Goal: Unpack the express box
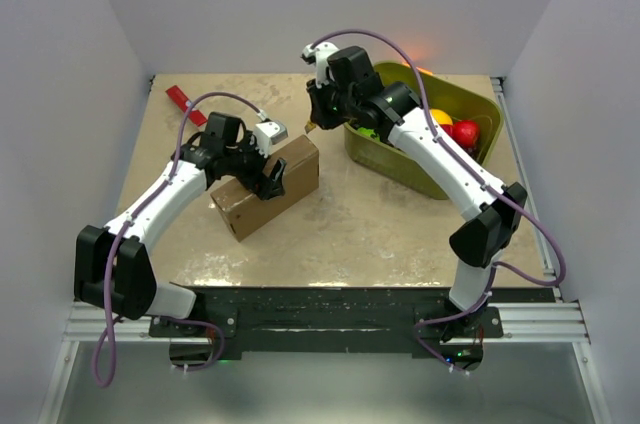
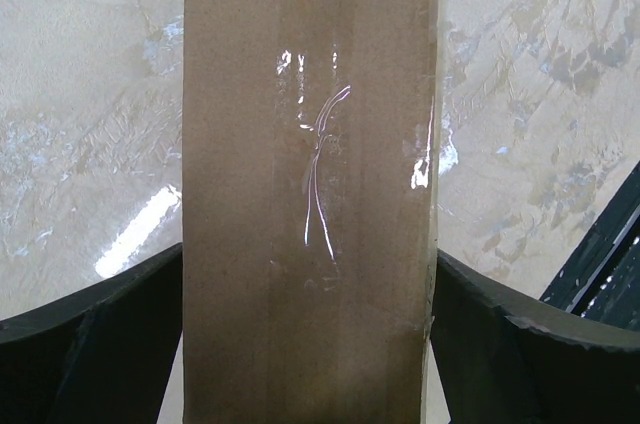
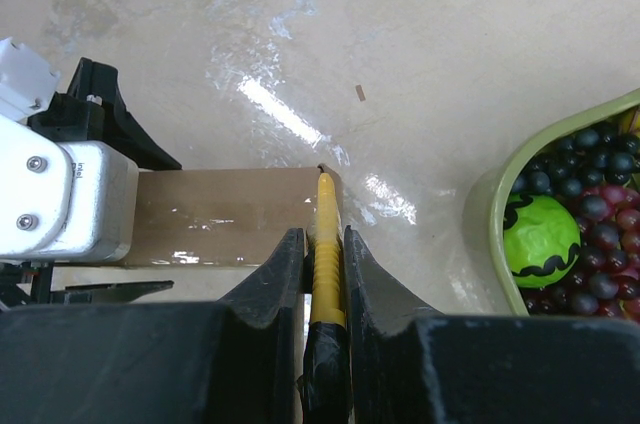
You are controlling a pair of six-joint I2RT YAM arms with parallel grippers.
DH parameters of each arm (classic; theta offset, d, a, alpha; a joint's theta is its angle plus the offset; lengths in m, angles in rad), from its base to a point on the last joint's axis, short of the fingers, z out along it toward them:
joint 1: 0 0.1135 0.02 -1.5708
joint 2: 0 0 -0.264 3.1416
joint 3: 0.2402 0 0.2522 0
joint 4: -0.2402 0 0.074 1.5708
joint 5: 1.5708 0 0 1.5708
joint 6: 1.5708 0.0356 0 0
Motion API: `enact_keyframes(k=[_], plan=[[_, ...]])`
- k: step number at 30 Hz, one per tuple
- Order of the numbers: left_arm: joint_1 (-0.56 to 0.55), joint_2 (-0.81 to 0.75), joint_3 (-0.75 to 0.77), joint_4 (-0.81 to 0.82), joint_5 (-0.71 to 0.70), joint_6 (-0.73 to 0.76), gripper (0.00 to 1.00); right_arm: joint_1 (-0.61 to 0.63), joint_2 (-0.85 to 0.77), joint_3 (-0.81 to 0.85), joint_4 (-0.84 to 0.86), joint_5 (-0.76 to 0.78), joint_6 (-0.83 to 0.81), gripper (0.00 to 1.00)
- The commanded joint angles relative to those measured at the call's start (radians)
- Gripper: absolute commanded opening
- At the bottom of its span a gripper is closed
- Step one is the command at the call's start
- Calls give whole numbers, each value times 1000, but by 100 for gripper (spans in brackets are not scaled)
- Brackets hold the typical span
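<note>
**Express box** [image 1: 262,194]: brown, lid down and taped, standing on its long narrow side on the table [image 1: 380,234], left of centre. Its long axis runs near-left to far-right.

**Left gripper** [image 2: 310,324]: spread wide astride the box's middle, one finger at each long side. It is not squeezing.

**Right gripper** [image 3: 323,256]: clamped tight on a yellow cutter [image 3: 325,199]. The tip is at the box's far-right end, so this is probably the working arm.
</note>
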Motion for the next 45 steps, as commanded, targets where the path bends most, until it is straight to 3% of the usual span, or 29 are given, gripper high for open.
enact_keyframes(k=[1,39,45], plan=[[-1,-17,-16,23,20,-17,95,8,11,41,38,4,-11,0],[0,0,-15,41,-20,-46,91,25,-18,-39,-49,-36,-46,0],[2,1,-13,41,-20,-58,86,25,-6,-4,-77,-34,-50,0]])
